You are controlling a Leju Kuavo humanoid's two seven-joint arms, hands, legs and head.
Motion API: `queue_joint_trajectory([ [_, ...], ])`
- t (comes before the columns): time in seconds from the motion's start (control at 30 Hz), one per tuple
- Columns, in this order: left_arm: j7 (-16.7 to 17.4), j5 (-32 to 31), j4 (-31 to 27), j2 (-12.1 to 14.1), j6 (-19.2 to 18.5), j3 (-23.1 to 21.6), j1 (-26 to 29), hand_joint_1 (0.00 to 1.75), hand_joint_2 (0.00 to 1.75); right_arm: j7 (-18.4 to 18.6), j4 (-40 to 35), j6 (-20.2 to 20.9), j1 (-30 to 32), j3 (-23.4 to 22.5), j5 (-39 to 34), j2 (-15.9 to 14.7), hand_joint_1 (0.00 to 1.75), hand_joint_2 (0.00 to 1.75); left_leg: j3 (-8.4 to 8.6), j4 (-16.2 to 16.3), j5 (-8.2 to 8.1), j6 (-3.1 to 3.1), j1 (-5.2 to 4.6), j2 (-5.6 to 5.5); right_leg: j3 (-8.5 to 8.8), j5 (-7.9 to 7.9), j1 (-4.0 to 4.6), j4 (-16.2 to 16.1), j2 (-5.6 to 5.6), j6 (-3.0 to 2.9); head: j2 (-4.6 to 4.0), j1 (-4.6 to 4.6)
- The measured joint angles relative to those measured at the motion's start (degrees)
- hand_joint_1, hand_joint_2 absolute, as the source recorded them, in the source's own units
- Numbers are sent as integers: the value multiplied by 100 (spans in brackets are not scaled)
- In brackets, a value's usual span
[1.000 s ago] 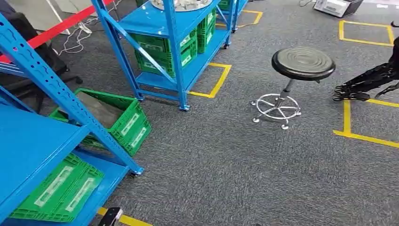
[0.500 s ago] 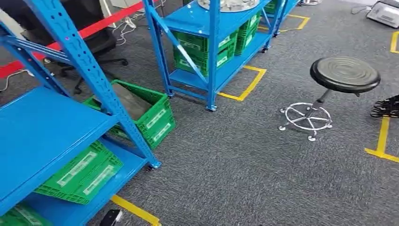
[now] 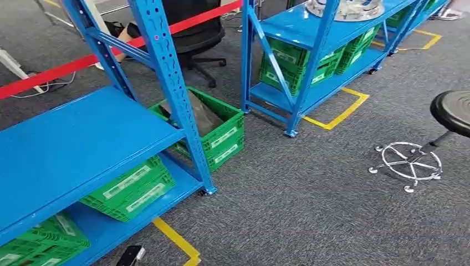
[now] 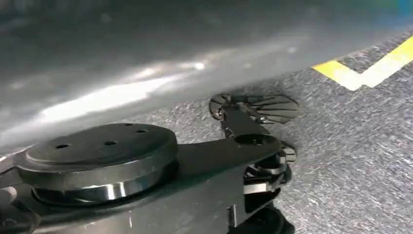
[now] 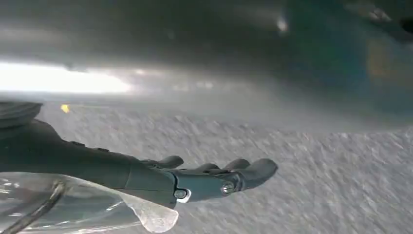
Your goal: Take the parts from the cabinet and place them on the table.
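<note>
Head view, racks: a near blue rack (image 3: 83, 144) is standing at the left with green crates (image 3: 130, 188) sitting on its lower shelf; a far blue rack (image 3: 302, 27) is standing well apart behind it
Head view, task's thing: silver parts (image 3: 345, 8) are lying on the far rack's upper shelf, cut off by the frame edge; I am judging that rack to be the cabinet; nothing is being carried yet
Head view, floor: an open green crate (image 3: 221, 133) is sitting on the carpet just beside the near rack's post (image 3: 172, 83); a stool (image 3: 451, 108) is standing at the right; yellow tape (image 3: 338, 113) is marking the far rack's bay
Left wrist view: grey carpet (image 4: 350, 146) and a yellow tape corner (image 4: 370, 73) are showing, blurred; the left hand is open, holding nothing
Right wrist view: the right hand (image 5: 209, 178) is hanging over the carpet with fingers (image 5: 255, 168) stretched out flat, released and grasping nothing; a clear film (image 5: 73, 204) is lying near the wrist, and I cannot tell what it is
Stage: approach; no part taken
Risk, footing: the floor crate and the stool base are narrowing the way to the far rack; a foot clipping either could be tipping the robot
Risk, reach: the parts are sitting high and partly hidden; a hand rising blind could be striking the shelf edge or a post
Risk, bench: I cannot say where it is standing, so the carry route is unjudged
</note>
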Motion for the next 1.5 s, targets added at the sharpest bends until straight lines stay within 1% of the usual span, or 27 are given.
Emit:
queue_joint_trajectory([
  [0.1, 2, 2, 0, 13, 13, 0, 49, 0, 0, 2, -2, -7, -6, 0, 11, 0, 0, 0, -32, 0, 7, -90, 38, -161, 18, 34, -7, -30, -191, -135, 0, 0],
  [0.17, 2, 4, 0, 15, 11, 0, 51, 0, 0, -7, -2, -28, -12, 2, 15, -7, 0, 0, -200, 418, -270, -140, 3, 430, 29, 22, 27, -33, -326, -207, 0, -68],
  [0.23, 2, 9, 0, 15, 0, -2, 26, 0, 0, -7, 0, -24, 12, 2, 17, -7, 0, 0, -641, 1379, -721, -157, 10, 597, 33, 0, 64, -32, -513, -240, 0, -68],
  [0.3, 2, 17, 0, 15, 0, 0, 49, 0, 0, -4, 0, -26, 26, 2, 17, -7, 0, 0, -857, 1840, -804, -153, 11, 612, 40, -14, 88, -32, -686, -258, 0, -68],
  [0.33, 2, 17, 0, 17, 0, 0, 65, 0, 0, -7, 0, -26, 19, 2, 17, -7, 0, 0, -754, 1657, -634, -133, 7, 614, 50, -24, 99, -32, -759, -263, 0, -70],
  [0.4, 2, 26, 0, 17, 2, 0, 66, 0, 0, -9, 0, -31, 1, 2, 19, -7, 0, 0, -254, 672, -116, -36, -30, 719, 101, -51, 132, -32, -900, -262, 0, -70],
  [0.43, 0, 33, 0, 20, 7, 0, 58, 0, 0, -13, 0, -33, 2, 4, 20, -7, 0, 0, -8, 199, 32, 42, -81, 943, 127, -67, 139, -36, -965, -259, 0, -70],
  [0.47, 2, 53, 0, 33, 15, 0, 42, 0, 0, -15, 0, -35, 7, 7, 24, 0, 0, 0, 61, 61, -95, 93, -150, 1169, 136, -93, 180, -32, -1030, -226, 0, -57],
  [0.6, -2, 76, 0, 37, 15, 0, 88, 0, 0, -13, -4, -46, -17, 15, 35, 0, 0, 0, 57, -64, -23, 163, -134, 889, 221, -119, 191, -84, -1296, -121, 0, -72],
  [0.67, -2, 85, 0, 35, 15, 4, 98, 0, 0, -13, -9, -65, -12, 17, 37, 0, 0, 0, 114, -156, 55, 201, -64, 781, 71, -310, 168, 180, -722, -55, 0, -29],
  [0.7, -2, 87, 0, 31, 13, 2, 79, 0, 0, -11, -9, -63, 0, 20, 39, 4, 0, 0, 97, -157, 68, 220, -59, 709, -146, -523, 141, 615, -538, -34, 0, -15],
  [0.77, -2, 87, 0, 11, 11, 2, 74, 0, 0, 15, -4, -63, 23, 20, 44, 4, 0, 0, 92, -155, 67, 223, -54, 551, -609, -860, 110, 1517, -453, 15, 0, -20],
  [0.8, 2, 89, 0, 11, 13, 2, 82, 0, 0, 20, 0, -63, 34, 22, 57, 4, 0, 0, 96, -152, 67, 222, -45, 464, -752, -861, 96, 1727, -452, 30, 0, -22],
  [0.83, 2, 103, 0, 11, 20, 4, 95, 0, 0, 22, 0, -70, 49, 22, 74, 4, 0, 0, 104, -150, 68, 218, -32, 380, -751, -717, 76, 1651, -451, 50, 0, -24],
  [0.9, 2, 105, 0, 7, 35, 4, 100, 0, 0, 20, 0, -79, 37, 26, 94, 4, 0, 0, 125, -134, 54, 158, 7, 203, -394, -140, 14, 786, -405, 99, 0, -22],
  [0.93, 2, 107, 0, 4, 35, 4, 95, 0, 0, 13, 0, -83, 28, 26, 96, 4, 0, 0, 126, -107, 34, 117, 22, 132, -170, 102, -41, 272, -223, 137, 0, -22],
  [0.97, 0, 111, 0, 7, 39, 4, 83, 0, 0, 13, 7, -83, 39, 28, 101, 26, 0, 0, 80, -40, 4, 61, -4, 68, -59, 52, -71, 33, 60, 151, 0, -6],
  [1.0, 0, 114, 0, 4, 53, 4, 69, 0, 0, -7, 9, -96, 29, 28, 101, 26, 0, 0, 38, -5, 1, 27, 5, -4, -32, 3, -68, -12, 33, 50, 0, -26],
  [1.1, -2, 122, 0, 15, 59, 9, 115, 0, 0, -39, 7, -103, 2, 28, 103, 33, 0, 0, -17, -37, 49, -82, 39, -181, 10, 24, -36, -4, -155, -81, 0, -11],
  [1.17, -2, 125, 0, 24, 59, 11, 123, 0, 0, -55, 7, -125, 7, 28, 105, 46, 0, 0, -108, 207, -133, -129, 5, 340, 37, 30, -44, -36, -304, -171, 0, -76],
  [1.2, -2, 125, 0, 24, 59, 11, 103, 0, 0, -59, 7, -129, 16, 28, 105, 46, 0, 0, -300, 605, -355, -151, 16, 502, 44, 14, -26, -36, -398, -206, 0, -92],
  [1.27, -2, 129, 0, 24, 52, 11, 90, 0, 0, -59, 7, -127, 39, 28, 105, 46, 0, 0, -753, 1546, -744, -168, 27, 601, 56, -13, -1, -35, -587, -234, 0, -90],
  [1.3, 2, 129, 0, 24, 50, 11, 102, 0, 0, -59, 7, -127, 41, 28, 103, 46, 0, 0, -875, 1795, -783, -172, 31, 606, 62, -23, 5, -34, -668, -236, 0, -90],
  [1.37, 2, 129, 0, 26, 41, 13, 130, 0, 0, -59, 7, -127, 31, 28, 105, 48, 0, 0, -713, 1447, -446, -151, 30, 619, 99, -51, 11, -34, -814, -229, 0, -94],
  [1.43, 2, 129, 0, 31, 39, 13, 126, 0, 0, -59, 7, -127, 24, 28, 105, 48, 0, 0, -204, 436, 70, -75, 3, 815, 174, -98, 19, -35, -949, -204, 0, -92],
  [1.47, 2, 131, 0, 33, 39, 13, 119, 0, 0, -61, 9, -127, 28, 28, 105, 48, 0, 0, -45, 137, 60, -30, -57, 1134, 194, -124, 30, -41, -1003, -171, 0, -88],
  [1.5, 2, 131, 0, 31, 39, 13, 93, 0, 0, -66, 7, -127, 29, 28, 105, 48, 0, 0, -24, 28, 19, 6, -110, 1156, 205, -160, 73, -22, -1069, -116, 0, -103],
])
